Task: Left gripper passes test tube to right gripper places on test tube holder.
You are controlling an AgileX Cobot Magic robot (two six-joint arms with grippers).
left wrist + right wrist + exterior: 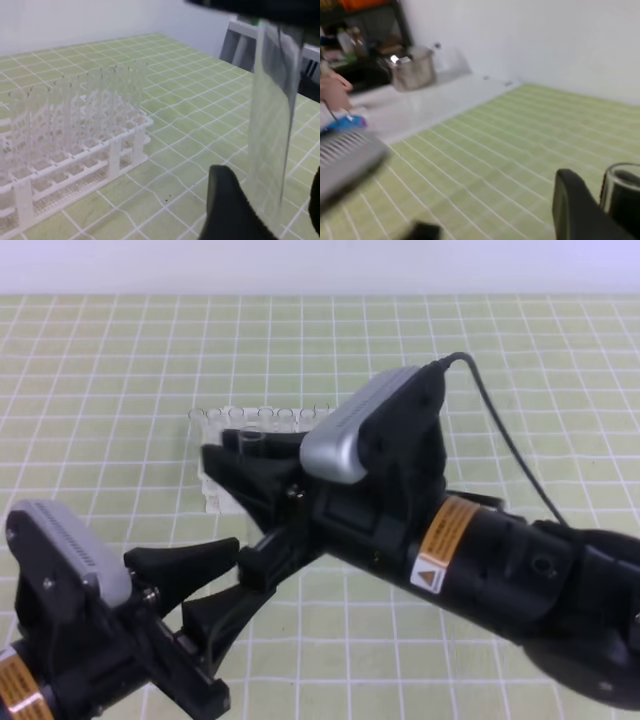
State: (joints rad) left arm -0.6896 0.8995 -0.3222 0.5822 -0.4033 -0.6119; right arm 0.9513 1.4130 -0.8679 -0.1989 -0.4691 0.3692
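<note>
I see my left gripper (pixel 205 580) low at the near left, its jaws spread apart and pointing up toward the middle. My right arm reaches in from the right, crossing above it. My right gripper (pixel 235 455) points left, jaws drawn close around a test tube (pixel 252 440).

- A green mat (pixel 120 360) with a white grid covers the table.
- A plain white wall (pixel 320 265) runs behind it.
- In the right wrist view, a white surface (pixel 425 107) lies beside the mat, with a metal pot (pixel 411 70) near a dark shelf (pixel 367 30).
- Soft, even light.
</note>
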